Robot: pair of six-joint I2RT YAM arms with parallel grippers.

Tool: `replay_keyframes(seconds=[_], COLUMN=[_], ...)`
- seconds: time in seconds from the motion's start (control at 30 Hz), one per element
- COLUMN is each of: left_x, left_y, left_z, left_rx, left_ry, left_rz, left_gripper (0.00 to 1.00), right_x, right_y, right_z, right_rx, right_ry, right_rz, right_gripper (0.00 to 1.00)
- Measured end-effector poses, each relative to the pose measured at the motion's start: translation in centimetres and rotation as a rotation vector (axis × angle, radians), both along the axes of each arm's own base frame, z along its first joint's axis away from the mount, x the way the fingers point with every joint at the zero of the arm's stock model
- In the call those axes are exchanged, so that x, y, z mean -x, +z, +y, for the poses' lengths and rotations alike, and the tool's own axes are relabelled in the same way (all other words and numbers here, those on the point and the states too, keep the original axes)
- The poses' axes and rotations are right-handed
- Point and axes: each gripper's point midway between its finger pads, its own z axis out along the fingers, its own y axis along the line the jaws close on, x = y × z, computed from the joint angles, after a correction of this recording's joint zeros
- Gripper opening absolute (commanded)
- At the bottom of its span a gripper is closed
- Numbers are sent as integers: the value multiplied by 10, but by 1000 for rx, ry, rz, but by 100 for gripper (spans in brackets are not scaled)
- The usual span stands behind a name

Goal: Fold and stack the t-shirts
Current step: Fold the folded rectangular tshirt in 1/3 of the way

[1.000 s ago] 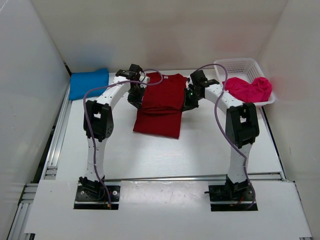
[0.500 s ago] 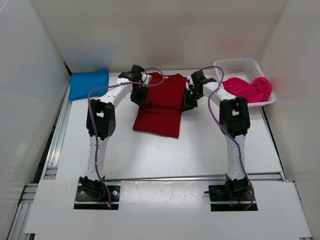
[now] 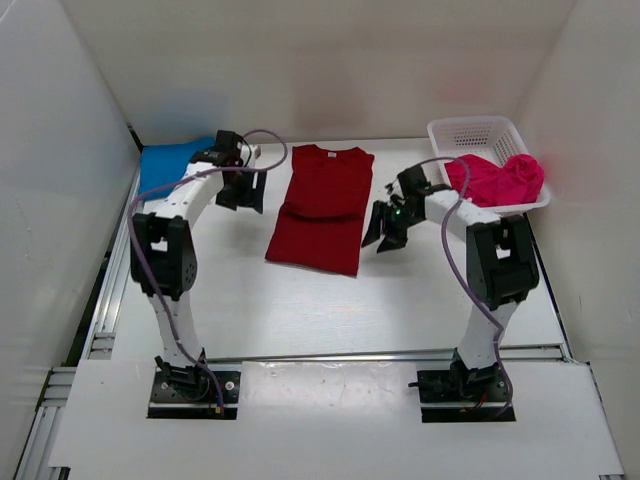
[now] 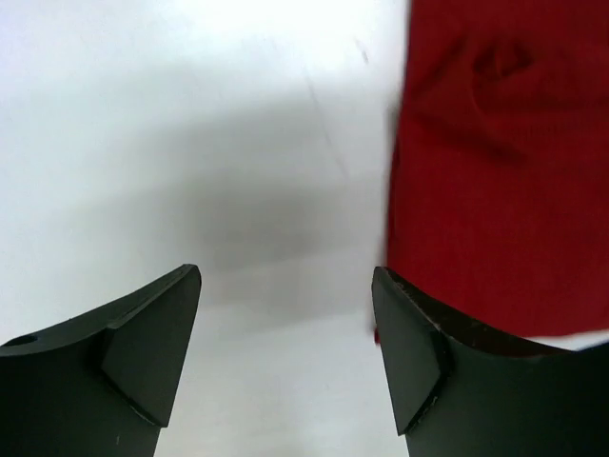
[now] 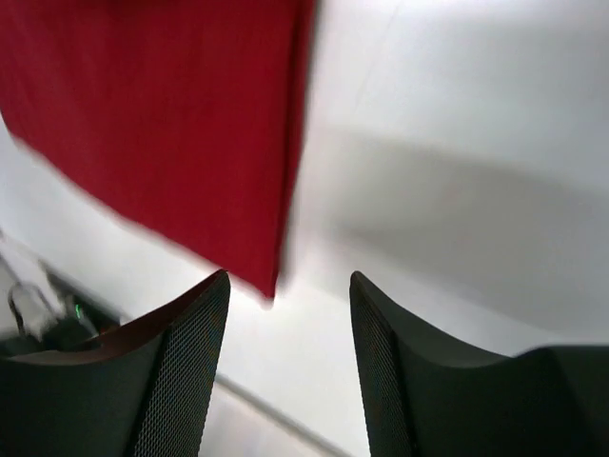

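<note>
The dark red t-shirt (image 3: pixel 322 208) lies flat in the middle of the table, its sides folded in and its collar toward the back. It fills the right of the left wrist view (image 4: pixel 500 162) and the upper left of the right wrist view (image 5: pixel 171 124). My left gripper (image 3: pixel 241 192) hangs open over bare table left of the shirt, nothing between its fingers. My right gripper (image 3: pixel 384 228) is open just right of the shirt, also holding nothing. A folded blue t-shirt (image 3: pixel 172 165) lies at the back left. A pink t-shirt (image 3: pixel 497 178) sits crumpled in the basket.
The white mesh basket (image 3: pixel 478 133) stands at the back right corner. White walls enclose the table on three sides. A metal rail (image 3: pixel 110 285) runs along the left edge.
Both grippers have let go of the red shirt, opened, and drawn outward: the left one to the left, the right one to the right and nearer. The shirt now lies flat.
</note>
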Motion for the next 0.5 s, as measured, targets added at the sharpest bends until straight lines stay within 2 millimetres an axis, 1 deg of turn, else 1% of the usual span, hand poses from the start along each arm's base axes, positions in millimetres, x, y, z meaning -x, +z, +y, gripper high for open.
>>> replay_keyframes(seconds=[0.03, 0.07, 0.1, 0.17, 0.2, 0.23, 0.3, 0.37, 0.43, 0.47, 0.5], left_x=[14, 29, 42, 64, 73, 80, 93, 98, 99, 99, 99], left_y=[2, 2, -2, -18, -29, -39, -58, -69, -75, -75, -75], left_z=[2, -1, -7, -22, -30, -37, -44, -45, -44, -43, -44], left_rx=[5, 8, 11, 19, 23, 28, 36, 39, 39, 43, 48], left_ry=[-2, -16, -35, -82, -106, -125, -147, -149, -146, -145, -146], left_rz=[10, 25, 48, 108, 144, 176, 242, 277, 294, 295, 295], left_gripper=[82, 82, 81, 81, 81, 81, 81, 81, 79, 78, 76], right_x=[18, 38, 50, 73, 80, 85, 84, 80, 76, 75, 73], right_y=[-1, -5, -10, -24, -31, -34, -33, -33, -33, -33, -33], right_z=[5, 14, 20, 31, 35, 41, 50, 54, 56, 57, 58], right_rx=[-12, -30, -39, -45, -44, -58, -82, -91, -100, -104, -106], right_ry=[17, 40, 56, 83, 88, 92, 89, 77, 63, 58, 53], right_rz=[18, 40, 58, 114, 142, 166, 170, 155, 149, 146, 146], right_gripper=[58, 58, 58, 58, 58, 58, 58, 58, 57, 55, 45])
